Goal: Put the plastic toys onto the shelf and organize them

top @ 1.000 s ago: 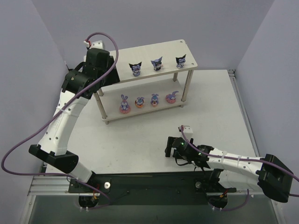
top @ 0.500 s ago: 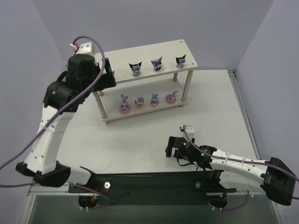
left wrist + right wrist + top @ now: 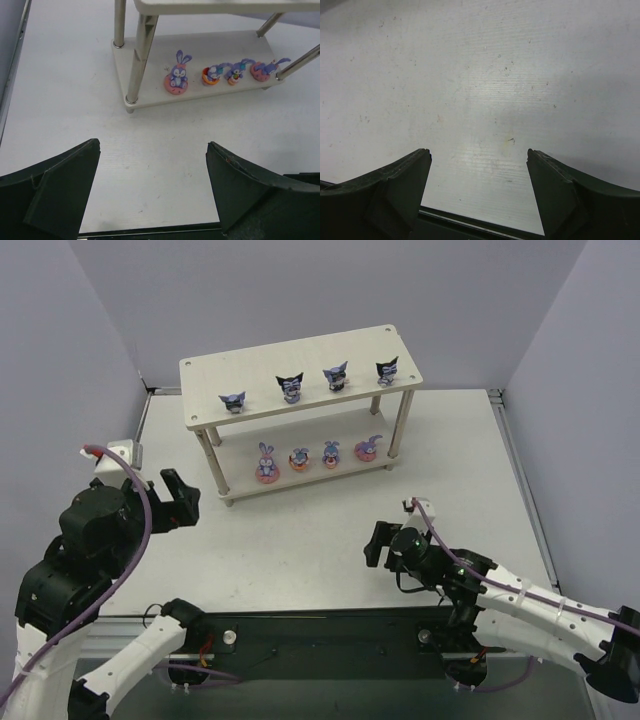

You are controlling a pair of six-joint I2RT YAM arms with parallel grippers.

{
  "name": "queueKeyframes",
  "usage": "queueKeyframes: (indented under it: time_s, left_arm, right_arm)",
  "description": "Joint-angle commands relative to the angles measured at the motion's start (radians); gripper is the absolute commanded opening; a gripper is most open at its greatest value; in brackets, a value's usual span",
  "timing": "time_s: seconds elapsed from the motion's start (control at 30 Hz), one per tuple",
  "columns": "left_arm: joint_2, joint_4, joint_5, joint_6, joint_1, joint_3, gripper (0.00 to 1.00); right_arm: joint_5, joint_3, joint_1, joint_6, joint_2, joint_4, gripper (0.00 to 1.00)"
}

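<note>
The shelf (image 3: pixel 300 362) stands at the far side of the counter (image 3: pixel 300 540). Four dark pointed-eared figures (image 3: pixel 291 388) stand in a row along its top board, one toward the left and three spaced evenly to its right. Four purple-blue bunnies (image 3: pixel 299 459) sit in a row on the lower board, the leftmost upright on a pink base. The left fingers (image 3: pixel 178 502) are spread wide and hold nothing, raised above the counter near and left of the shelf, facing it. The right fingers (image 3: pixel 377 543) are also spread and bare, low over the counter at the near right, well apart from the shelf.
</note>
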Motion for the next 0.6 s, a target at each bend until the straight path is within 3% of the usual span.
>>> queueKeyframes:
  time_s: [0.0, 0.57]
  left_arm:
    - [-0.065, 0.077, 0.029, 0.071, 0.003, -0.077, 0.97]
    - [-0.088, 0.113, 0.061, 0.09, 0.003, -0.095, 0.97]
  right_arm:
    - [0.071, 0.087, -0.006, -0.028, -0.027, -0.132, 0.8]
    - [0.138, 0.158, -0.007, -0.028, -0.208, -0.275, 0.81]
